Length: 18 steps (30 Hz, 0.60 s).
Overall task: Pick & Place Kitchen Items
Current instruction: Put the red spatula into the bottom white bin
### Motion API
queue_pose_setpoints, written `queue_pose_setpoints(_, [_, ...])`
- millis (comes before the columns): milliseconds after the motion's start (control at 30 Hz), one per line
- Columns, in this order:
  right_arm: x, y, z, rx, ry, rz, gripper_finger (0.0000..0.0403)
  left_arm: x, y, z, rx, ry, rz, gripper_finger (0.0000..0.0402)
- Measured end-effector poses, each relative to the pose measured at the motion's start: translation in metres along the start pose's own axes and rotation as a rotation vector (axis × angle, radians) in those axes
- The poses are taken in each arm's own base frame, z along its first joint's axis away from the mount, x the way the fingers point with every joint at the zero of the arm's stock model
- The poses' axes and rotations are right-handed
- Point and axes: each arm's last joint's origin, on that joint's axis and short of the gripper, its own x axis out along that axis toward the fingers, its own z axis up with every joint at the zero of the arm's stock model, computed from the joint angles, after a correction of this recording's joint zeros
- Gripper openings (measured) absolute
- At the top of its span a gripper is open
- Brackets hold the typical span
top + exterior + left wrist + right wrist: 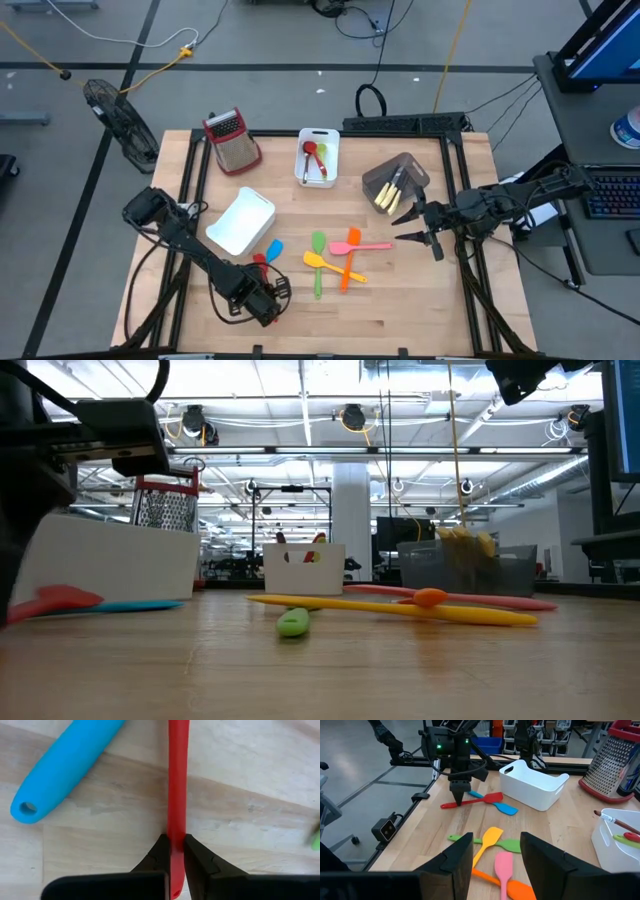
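Wooden table [400,300], scattered utensils [335,258]

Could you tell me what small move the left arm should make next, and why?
Probably lift straight up: the left gripper is shut on the handle of the red spatula, which lies across the blue spatula. The right gripper waits open.

I can read no text, label, brand, number or sign on anything in my views.
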Motion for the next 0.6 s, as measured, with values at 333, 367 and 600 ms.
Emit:
queue_pose_setpoints(333, [0.0, 0.0, -0.001, -0.001, 0.006, 0.0, 0.0155, -0.016, 0.002, 0.012, 0.012, -0.105, -0.03, 0.0002])
queue_pose_setpoints(367, [0.0, 0.0, -0.001, -0.001, 0.007, -0.001, 0.0155, -0.016, 0.002, 0.012, 0.012, -0.104, -0.026, 0.0004])
queue_pose_setpoints(600, [0.0, 0.0, -0.001, -0.001, 0.011, -0.001, 0.0155, -0.017, 0.002, 0.011, 0.011, -0.097, -0.023, 0.0002])
